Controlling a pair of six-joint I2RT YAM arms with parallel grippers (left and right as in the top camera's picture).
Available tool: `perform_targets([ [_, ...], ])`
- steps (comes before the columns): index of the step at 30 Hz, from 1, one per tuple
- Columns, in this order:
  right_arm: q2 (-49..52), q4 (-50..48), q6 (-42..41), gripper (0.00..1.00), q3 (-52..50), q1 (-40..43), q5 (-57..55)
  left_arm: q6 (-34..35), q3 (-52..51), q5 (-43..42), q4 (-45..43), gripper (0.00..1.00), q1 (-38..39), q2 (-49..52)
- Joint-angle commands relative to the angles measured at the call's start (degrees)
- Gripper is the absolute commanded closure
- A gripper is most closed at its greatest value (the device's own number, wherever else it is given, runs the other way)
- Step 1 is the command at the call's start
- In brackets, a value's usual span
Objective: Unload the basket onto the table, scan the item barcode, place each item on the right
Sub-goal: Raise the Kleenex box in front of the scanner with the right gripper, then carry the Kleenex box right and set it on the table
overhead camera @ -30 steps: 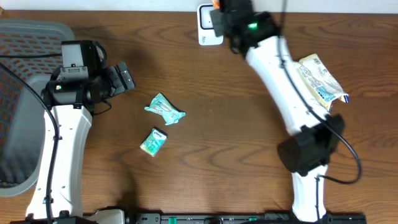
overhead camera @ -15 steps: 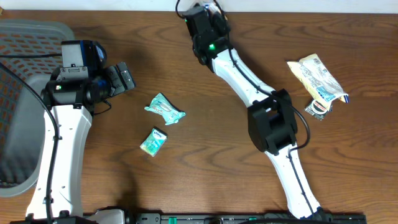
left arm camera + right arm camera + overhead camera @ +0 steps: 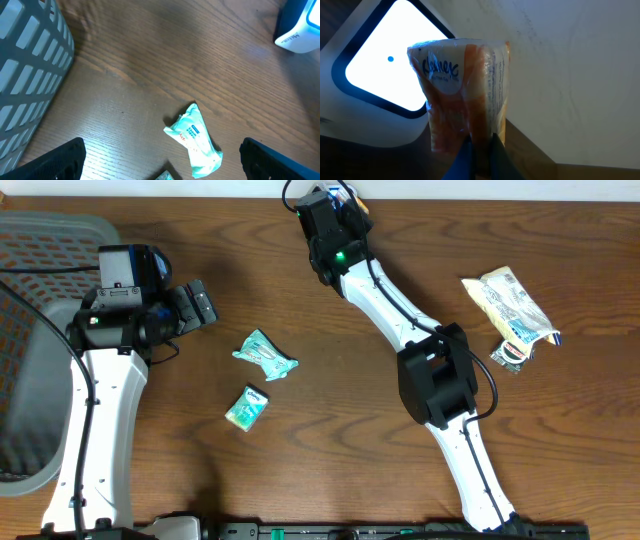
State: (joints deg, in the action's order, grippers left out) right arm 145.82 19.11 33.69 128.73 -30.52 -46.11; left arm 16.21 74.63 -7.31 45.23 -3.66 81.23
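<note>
The orange tissue pack (image 3: pixel 465 95) bears the brand Kleenex in blue script; print on the teal packet (image 3: pixel 195 137) is illegible.

Orange-and-white tissue pack (image 3: pixel 465 90), brown woodgrain table (image 3: pixel 340 430)

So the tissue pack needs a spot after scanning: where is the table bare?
Bare wood lies between the teal packets and the right arm, and right of that arm, nearer than the snack bag. It is crowded by the basket and left gripper.
</note>
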Motion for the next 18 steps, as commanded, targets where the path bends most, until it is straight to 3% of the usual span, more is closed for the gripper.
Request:
perform_targets([
  [1, -1.46, 0.31, -2.93, 0.99, 0.59, -0.31, -1.16, -0.98, 0.33, 0.52, 0.2, 0.02, -0.17, 0.09],
  [8, -10.95, 12.68, -17.18, 0.99, 0.59, 0.57, 13.2, -0.98, 0.33, 0.52, 0.2, 0.02, -0.17, 0.09],
  [18, -27.93, 35.63, -41.13, 0.99, 0.59, 6.49, 46.77, -0.98, 0.33, 0.52, 0.2, 0.02, -0.17, 0.09],
])
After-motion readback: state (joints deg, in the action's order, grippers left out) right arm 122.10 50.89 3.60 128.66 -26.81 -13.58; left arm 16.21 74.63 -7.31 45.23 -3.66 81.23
